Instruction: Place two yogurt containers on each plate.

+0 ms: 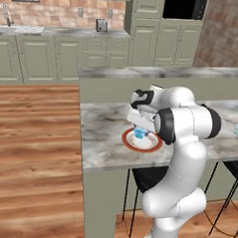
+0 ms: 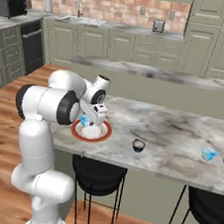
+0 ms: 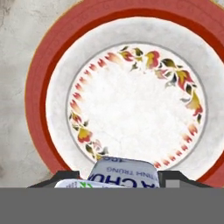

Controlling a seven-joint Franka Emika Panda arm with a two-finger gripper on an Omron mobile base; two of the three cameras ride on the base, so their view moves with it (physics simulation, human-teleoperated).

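Holding one yogurt container (image 3: 124, 171) over one red-rimmed plate (image 3: 39, 100)

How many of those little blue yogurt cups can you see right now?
2. One yogurt cup is held between the robot's jaws just above the red-rimmed plate. A second yogurt cup sits far along the marble counter. More may be hidden by the arm.

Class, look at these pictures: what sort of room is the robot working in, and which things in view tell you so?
Almost certainly a home kitchen, computer-rendered. A sink sits in a run of green cabinets, a toaster stands on the back counter, and a marble-topped island with bar stools holds a plate.
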